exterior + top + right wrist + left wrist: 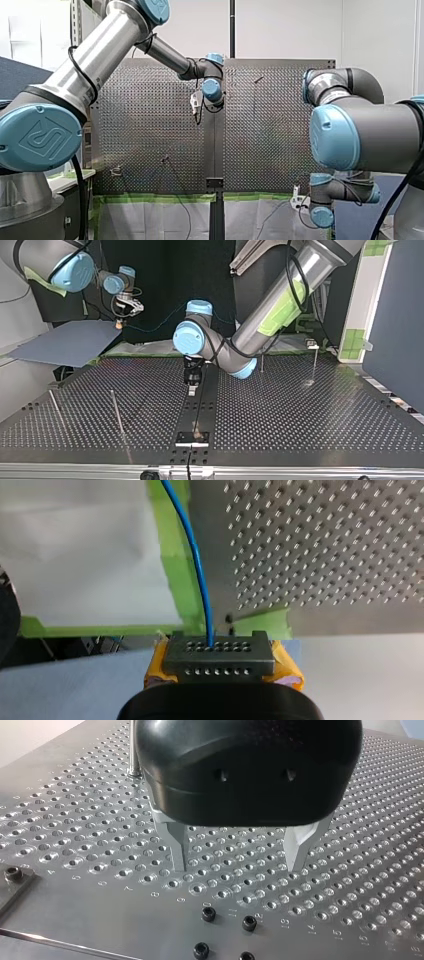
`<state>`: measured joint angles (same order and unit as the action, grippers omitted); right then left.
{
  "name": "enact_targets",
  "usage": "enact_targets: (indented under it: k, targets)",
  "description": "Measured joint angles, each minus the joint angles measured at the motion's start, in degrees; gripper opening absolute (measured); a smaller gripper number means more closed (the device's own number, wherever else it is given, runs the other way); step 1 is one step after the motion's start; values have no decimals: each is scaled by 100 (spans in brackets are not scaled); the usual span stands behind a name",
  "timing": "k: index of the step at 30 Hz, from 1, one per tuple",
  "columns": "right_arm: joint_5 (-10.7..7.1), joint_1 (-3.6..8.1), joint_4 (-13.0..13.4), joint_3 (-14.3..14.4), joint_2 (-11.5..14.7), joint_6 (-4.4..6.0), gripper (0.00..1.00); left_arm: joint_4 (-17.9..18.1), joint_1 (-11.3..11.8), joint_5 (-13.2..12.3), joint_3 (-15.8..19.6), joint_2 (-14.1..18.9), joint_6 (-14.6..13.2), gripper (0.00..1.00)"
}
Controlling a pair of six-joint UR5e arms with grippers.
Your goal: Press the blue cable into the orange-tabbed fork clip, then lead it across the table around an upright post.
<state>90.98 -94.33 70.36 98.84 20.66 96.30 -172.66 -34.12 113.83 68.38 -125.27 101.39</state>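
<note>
Thin blue cable [199, 575], smooth round jacket, even colour along the visible run. One end is pinched in my right gripper [218, 652], whose jaws are closed on it. Yellow pads [156, 672] show at either side of a grey drilled block face. From the grip the cable runs straight out over a strip of green tape [175, 560] beside the edge of the perforated metal table [320, 545]. In the top view that gripper hangs off the table, well apart from the dark centre strip [199, 407], beyond the strip's far end and to the view's left. The cable's further run is lost against the dark background there, so I cannot tell where its other end lies. A small fitting [194, 432] at the strip's near end is too small to make out. My left gripper [239, 864] has a rounded black housing and two bare metal fingers [177, 845]. The fingers are spread wide with nothing between them, tips just above the table. In the top view it sits over the strip's far half. Table surface is matt grey metal with a regular grid of countersunk holes and a plain band with engraved numbers. Black socket-head screws [208, 914] sit in that band. A slim upright metal post [133, 750] stands behind the left gripper, its top cut off.
</note>
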Motion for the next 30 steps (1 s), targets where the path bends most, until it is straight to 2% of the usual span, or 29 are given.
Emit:
enact_targets:
  k: [4,9,13,15,17,21,30]
  targets:
    - [223,-251,-258,-10,258,30,0,-53,0,0,0,0,-3,93]
    - [450,-507,-516,-14,515,65,0,-173,16,2,1,0,-5,93]
    - [419,-727,-745,-12,745,179,0,-195,7,1,0,0,-2,93]
    - [377,-783,-855,-11,855,242,0,-202,-6,1,2,0,10,93]
    - [349,-809,-985,1,985,287,0,-227,-15,1,2,0,23,93]
    - [356,-786,-1230,43,1230,305,0,-330,-39,-59,1,72,22,93]
    - [622,-670,-1780,135,1779,281,0,-336,-73,-163,136,257,-13,93]
